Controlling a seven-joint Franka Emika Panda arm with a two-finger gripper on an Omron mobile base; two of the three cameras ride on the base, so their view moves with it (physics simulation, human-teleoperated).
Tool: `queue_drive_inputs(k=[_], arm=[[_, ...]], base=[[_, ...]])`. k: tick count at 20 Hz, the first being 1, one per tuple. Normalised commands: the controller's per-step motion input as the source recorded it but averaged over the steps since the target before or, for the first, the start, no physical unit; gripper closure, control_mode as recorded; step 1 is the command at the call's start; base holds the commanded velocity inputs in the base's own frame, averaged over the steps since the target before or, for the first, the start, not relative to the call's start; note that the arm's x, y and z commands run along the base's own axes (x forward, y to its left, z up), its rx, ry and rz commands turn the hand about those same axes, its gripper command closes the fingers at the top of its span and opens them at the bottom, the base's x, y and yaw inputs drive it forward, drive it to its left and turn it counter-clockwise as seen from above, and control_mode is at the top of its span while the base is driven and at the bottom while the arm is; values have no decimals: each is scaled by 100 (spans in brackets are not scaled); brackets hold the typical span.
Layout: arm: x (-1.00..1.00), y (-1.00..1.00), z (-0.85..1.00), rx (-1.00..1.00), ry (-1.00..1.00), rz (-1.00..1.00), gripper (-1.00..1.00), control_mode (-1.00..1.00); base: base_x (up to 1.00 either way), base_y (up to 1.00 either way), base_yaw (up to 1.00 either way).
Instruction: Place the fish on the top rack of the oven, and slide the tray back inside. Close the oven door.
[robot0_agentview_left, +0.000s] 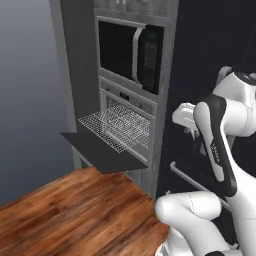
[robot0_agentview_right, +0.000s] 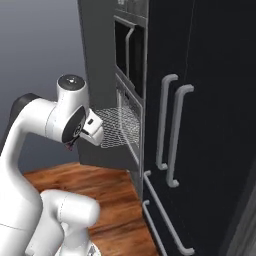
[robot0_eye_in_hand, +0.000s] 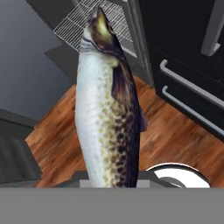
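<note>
The gripper (robot0_eye_in_hand: 114, 186) is clenched on the fish (robot0_eye_in_hand: 107, 109), gripping its tail end at the lower edge of the hand view; the fingers themselves are hidden behind the body. The fish's long axis runs straight out from the fingers, head farthest away, pale belly to one side and dark spotted back to the other. Beyond the head lies the top rack (robot0_agentview_left: 117, 126), pulled out of the oven (robot0_agentview_left: 129, 107) above the oven door (robot0_agentview_left: 102, 150), which hangs open and flat. Below the fish is the wooden floor (robot0_eye_in_hand: 170, 135).
</note>
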Motion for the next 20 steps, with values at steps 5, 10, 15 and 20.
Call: queue_drive_inputs(k=[5,10,15,20], arm=[[0,0,0,0,0,0,100,100],[0,0,0,0,0,0,100,100],[0,0,0,0,0,0,100,100],[0,0,0,0,0,0,100,100]], base=[[88,18,22],[63,0,10],[30,-17,2],[48,-26,0]])
